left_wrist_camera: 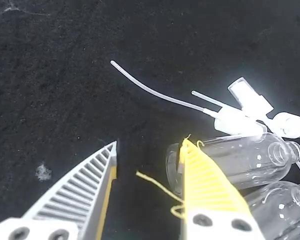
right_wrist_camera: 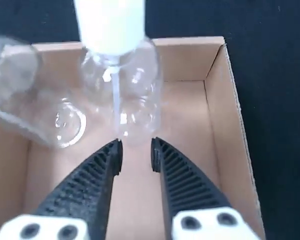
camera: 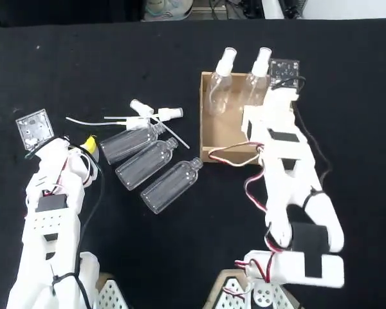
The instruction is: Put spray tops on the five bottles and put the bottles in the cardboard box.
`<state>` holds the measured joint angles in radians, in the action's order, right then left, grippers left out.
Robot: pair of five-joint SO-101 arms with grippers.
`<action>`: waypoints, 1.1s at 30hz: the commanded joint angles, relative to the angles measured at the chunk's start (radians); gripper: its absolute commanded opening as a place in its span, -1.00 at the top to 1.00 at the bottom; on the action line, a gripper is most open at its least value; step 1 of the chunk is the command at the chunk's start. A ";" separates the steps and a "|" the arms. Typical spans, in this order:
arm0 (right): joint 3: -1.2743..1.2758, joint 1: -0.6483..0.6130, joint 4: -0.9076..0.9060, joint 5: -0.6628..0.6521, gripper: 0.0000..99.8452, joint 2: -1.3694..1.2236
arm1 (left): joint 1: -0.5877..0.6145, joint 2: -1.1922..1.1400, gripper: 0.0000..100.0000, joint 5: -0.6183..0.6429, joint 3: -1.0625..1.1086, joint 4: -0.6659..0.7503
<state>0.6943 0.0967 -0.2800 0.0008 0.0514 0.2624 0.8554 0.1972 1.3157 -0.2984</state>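
Clear plastic bottles, three uncapped lying by loose spray tops, two capped in the cardboard box, look light, slick, squashable, best gripped mid-body; left gripper gapes empty at one's base, right gripper barely parted, empty, above the box.

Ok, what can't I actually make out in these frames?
- High view: the right arm covers part of the cardboard box floor and a capped bottle's lower body.
- High view: the loose spray tops lie crossed; which tube joins which is unclear.
- Right wrist view: the nearest bottle's spray top is blurred and cut by the frame edge.
- Left wrist view: the yellow finger of the left pincer covers part of an uncapped bottle near its base.
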 commanded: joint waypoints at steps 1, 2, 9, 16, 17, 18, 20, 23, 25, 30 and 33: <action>-0.107 0.025 0.000 0.009 0.85 -0.048 | 0.005 0.008 0.60 0.008 -0.016 0.017; -0.125 0.026 0.002 0.006 0.85 -0.073 | 0.005 0.008 0.60 0.008 -0.016 0.017; -0.191 0.018 0.002 0.002 0.85 -0.166 | 0.004 0.008 0.60 0.008 -0.019 0.017; -0.254 0.008 0.002 0.000 0.85 -0.231 | 0.004 0.008 0.60 0.008 -0.018 0.017; -0.255 0.006 0.002 0.000 0.85 -0.234 | 0.004 0.008 0.60 0.008 -0.018 0.017; -0.255 0.000 0.002 0.000 0.85 -0.236 | 0.004 0.008 0.60 0.008 -0.018 0.017; -0.252 -0.005 0.002 0.000 0.85 -0.236 | 0.004 0.008 0.60 0.008 -0.018 0.017; -0.252 -0.021 0.002 0.000 0.85 -0.236 | 0.004 0.008 0.60 0.008 -0.019 0.017; -0.254 -0.026 0.002 0.000 0.85 -0.236 | 0.004 0.008 0.60 0.008 -0.019 0.017; -0.249 -0.035 -0.008 0.002 0.85 -0.219 | 0.004 0.008 0.60 0.008 -0.018 0.017; -0.202 -0.032 -0.038 0.005 0.85 -0.151 | 0.004 0.008 0.60 0.008 -0.016 0.017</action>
<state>0.5010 0.0767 -0.2892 0.0038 -0.1926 0.2624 0.8554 0.1972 1.3157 -0.2984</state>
